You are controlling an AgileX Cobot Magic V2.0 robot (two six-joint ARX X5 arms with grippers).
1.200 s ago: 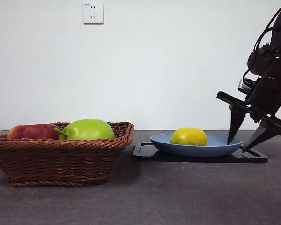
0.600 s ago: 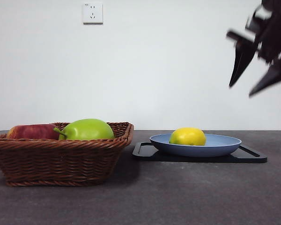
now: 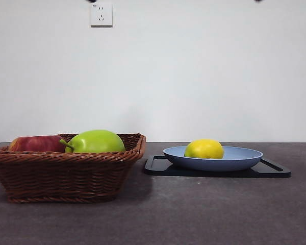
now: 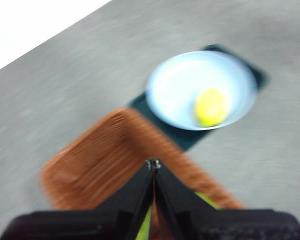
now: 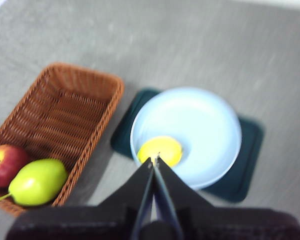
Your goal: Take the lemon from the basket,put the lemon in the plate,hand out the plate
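Lemon: small oval yellow lemon (image 3: 204, 148) in the shallow light blue round plate (image 3: 245, 158), centre-right of the front view.
Basket: brown woven wicker basket (image 3: 66, 173), lower left.
Grippers: left gripper (image 4: 153, 165) and right gripper (image 5: 153, 161), jaws pressed together, both high above the table.

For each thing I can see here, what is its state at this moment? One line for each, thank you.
lemon: lying in the plate, nothing holding it.
plate: resting flat on the black tray, not lifted.
black tray: flat on the table, beside the basket.
basket: upright, holding the green fruit and the red apple.
green fruit: lying in the basket.
red apple: lying in the basket.
left gripper: fingers shut, empty, raised above the basket.
right gripper: fingers shut, empty, raised above the plate.
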